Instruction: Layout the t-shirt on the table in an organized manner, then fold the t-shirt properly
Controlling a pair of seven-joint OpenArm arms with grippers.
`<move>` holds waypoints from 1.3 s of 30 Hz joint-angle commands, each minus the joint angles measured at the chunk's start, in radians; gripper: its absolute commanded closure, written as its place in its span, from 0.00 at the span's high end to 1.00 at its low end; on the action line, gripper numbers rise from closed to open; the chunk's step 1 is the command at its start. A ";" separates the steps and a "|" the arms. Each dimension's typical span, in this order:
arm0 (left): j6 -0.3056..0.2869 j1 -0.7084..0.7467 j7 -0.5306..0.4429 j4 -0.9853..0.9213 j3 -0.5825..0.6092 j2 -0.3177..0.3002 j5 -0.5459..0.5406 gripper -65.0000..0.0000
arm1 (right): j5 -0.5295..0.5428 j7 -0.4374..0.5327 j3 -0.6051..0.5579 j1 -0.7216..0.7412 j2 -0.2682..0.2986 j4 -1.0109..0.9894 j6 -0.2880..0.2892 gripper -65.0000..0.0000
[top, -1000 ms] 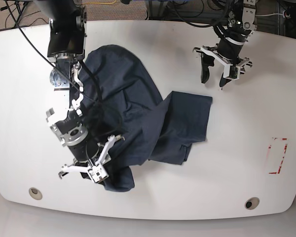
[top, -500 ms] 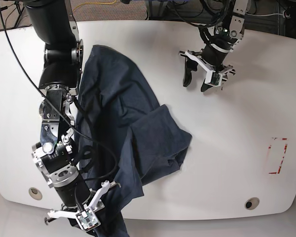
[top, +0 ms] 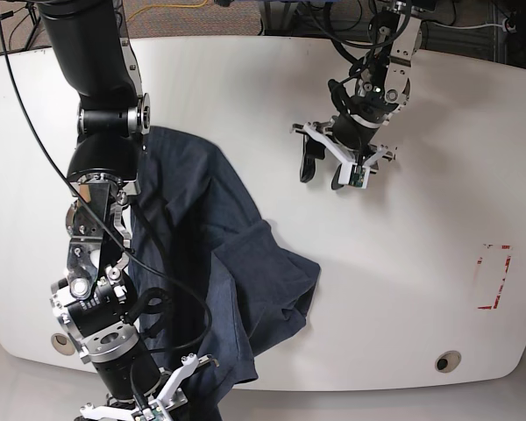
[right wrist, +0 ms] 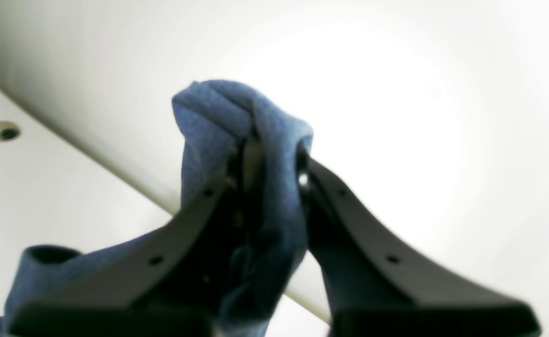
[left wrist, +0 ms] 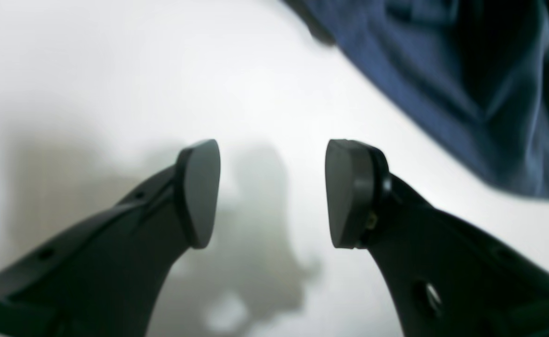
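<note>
The dark navy t-shirt [top: 219, 263] lies crumpled on the white table [top: 421, 246], stretched from mid-left down to the near edge. My right gripper [top: 149, 405] is at the near-left edge, partly cut off by the frame. In the right wrist view it [right wrist: 267, 154] is shut on a bunched fold of the t-shirt [right wrist: 237, 107], held past the table's edge. My left gripper [top: 324, 175] is open and empty, over bare table right of the shirt. In the left wrist view it [left wrist: 270, 192] is open, with the t-shirt [left wrist: 466, 79] at upper right. No lettering or label shows.
A round grommet hole [top: 447, 360] sits near the front right, another [right wrist: 3, 131] by the near-left corner. A red-and-white marking [top: 494, 276] is at the right. Cables and equipment lie beyond the table's far edge. The right arm's black links [top: 105, 132] stand over the left side.
My right gripper has moved toward the near edge, dragging the t-shirt down and left with it. My left gripper has moved left and nearer, toward the shirt, staying open.
</note>
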 commanded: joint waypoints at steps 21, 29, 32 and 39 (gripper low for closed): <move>-0.004 -0.404 -0.015 -0.293 -0.181 0.034 -0.010 0.52 | 0.005 -0.044 -0.051 0.064 -0.001 0.119 -0.009 0.00; -0.005 -0.529 -0.019 -0.458 -0.181 0.033 -0.010 0.52 | 0.013 -0.046 -0.055 0.104 -0.001 0.151 -0.009 0.00; -0.027 -0.565 -0.019 -0.514 -0.176 0.033 -0.010 0.52 | 0.013 -0.046 -0.066 0.118 -0.001 0.155 -0.007 0.00; -0.228 -0.646 -0.019 -0.653 -0.176 0.039 -0.005 0.52 | 0.014 -0.046 -0.094 0.156 -0.001 0.174 -0.006 0.00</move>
